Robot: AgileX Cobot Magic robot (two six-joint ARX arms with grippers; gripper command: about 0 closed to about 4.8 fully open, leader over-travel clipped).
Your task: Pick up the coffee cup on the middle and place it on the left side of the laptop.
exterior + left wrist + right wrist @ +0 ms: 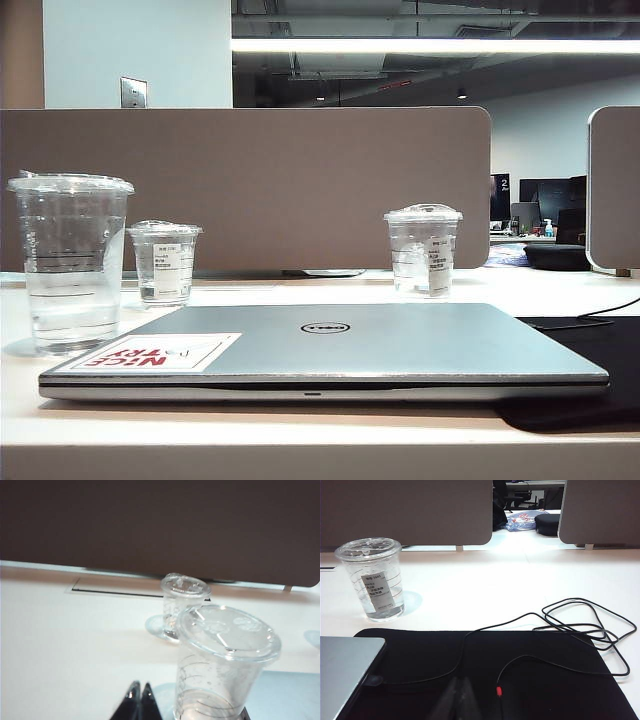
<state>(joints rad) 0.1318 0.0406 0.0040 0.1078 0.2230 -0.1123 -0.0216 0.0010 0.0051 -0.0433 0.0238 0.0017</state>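
— Three cups; which one is the coffee cup [70,262]?
— Tallest, clear, flat lid, thin dark lines, standing just left of the laptop [330,350]. My left gripper [139,700] is pressed together near it, holding nothing. My right gripper [458,697] hangs over the black mat [485,675], fingers together.

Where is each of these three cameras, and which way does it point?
Exterior view: low at the desk edge, facing the laptop and coffee cup; no robot shows.
Left wrist view: above the shut left hand, facing the coffee cup.
Right wrist view: above the shut right hand, facing the black mat.
Exterior and left wrist share the coffee cup.
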